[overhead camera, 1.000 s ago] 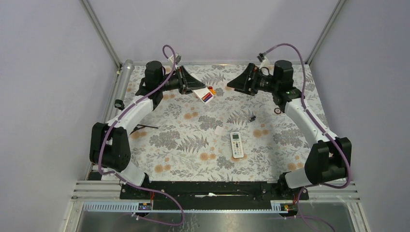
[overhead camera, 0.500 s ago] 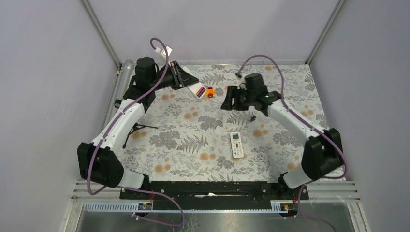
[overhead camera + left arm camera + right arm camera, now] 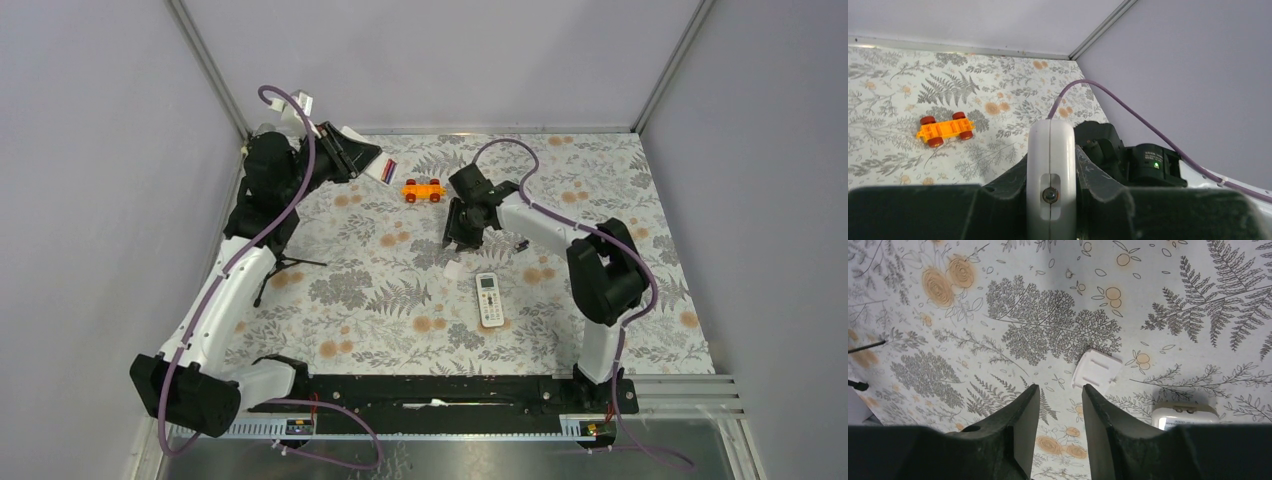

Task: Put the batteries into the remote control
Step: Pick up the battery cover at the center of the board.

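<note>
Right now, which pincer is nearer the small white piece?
Right. The right pincer hangs just above the white piece, close beside it; the left pincer is far off, back left, gripping the remote.

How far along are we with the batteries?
Done, apparently: red-and-blue batteries show in the open back of the remote. In hand: the left gripper holds the remote; the right gripper, jaws apart and empty, hangs above the white cover lying on the table. Left: grasp the cover and close the compartment.
</note>
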Action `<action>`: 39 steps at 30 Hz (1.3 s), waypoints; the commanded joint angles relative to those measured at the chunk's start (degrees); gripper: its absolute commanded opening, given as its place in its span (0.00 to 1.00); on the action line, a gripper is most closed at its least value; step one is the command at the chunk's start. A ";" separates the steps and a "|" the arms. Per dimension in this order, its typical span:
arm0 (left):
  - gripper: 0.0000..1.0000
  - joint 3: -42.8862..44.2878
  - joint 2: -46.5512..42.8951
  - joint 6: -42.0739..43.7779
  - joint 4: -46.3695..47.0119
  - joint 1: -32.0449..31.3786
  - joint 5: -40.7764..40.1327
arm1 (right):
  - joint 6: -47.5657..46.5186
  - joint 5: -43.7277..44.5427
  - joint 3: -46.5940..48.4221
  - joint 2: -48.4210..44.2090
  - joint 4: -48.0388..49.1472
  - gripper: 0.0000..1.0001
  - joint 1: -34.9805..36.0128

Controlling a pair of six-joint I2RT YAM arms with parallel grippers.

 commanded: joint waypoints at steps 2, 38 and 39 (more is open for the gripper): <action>0.00 -2.53 -2.74 0.47 4.20 0.21 -1.68 | 6.45 0.84 5.04 5.55 -5.39 0.39 0.44; 0.00 -10.20 -12.65 6.85 5.69 1.64 -9.75 | 12.73 1.27 21.03 19.94 -23.60 0.24 1.64; 0.00 -10.19 -13.01 7.34 5.55 1.68 -10.08 | 13.01 1.39 21.34 20.19 -24.02 0.24 1.72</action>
